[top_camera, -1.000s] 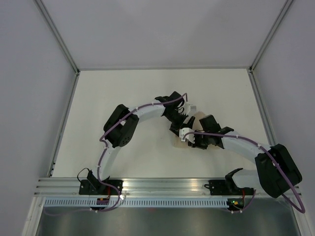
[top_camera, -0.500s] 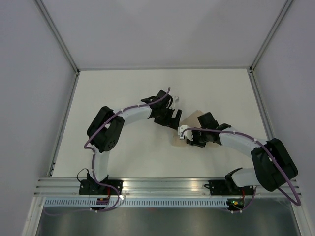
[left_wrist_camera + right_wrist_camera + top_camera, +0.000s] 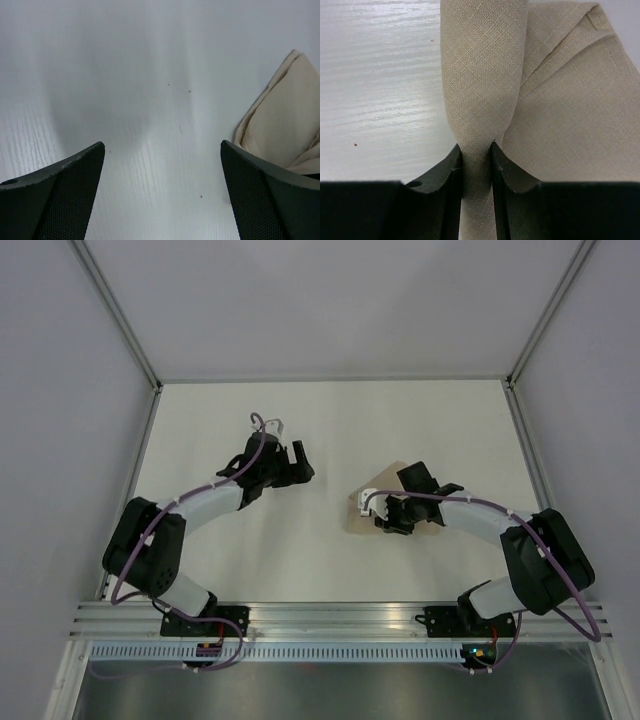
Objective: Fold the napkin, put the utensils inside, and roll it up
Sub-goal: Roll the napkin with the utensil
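Observation:
The beige napkin (image 3: 360,510) lies bunched and folded right of the table's centre. In the right wrist view a rolled fold of the napkin (image 3: 485,65) rises between my black fingers (image 3: 445,170). My right gripper (image 3: 476,147) is shut on that fold and sits over the cloth's middle. My left gripper (image 3: 298,462) hangs open to the left of the napkin, apart from it. Between its wide fingertips (image 3: 162,145) is only bare table, and a napkin corner (image 3: 285,125) shows at the right edge. The utensils are out of view.
The white table (image 3: 300,420) is bounded by metal frame posts at the left (image 3: 130,490) and right (image 3: 530,460). An aluminium rail (image 3: 330,620) with both arm bases runs along the near edge.
My left arm has swung away leftward from the napkin, staying open. My right gripper has kept its hold on the cloth and shifted slightly left.

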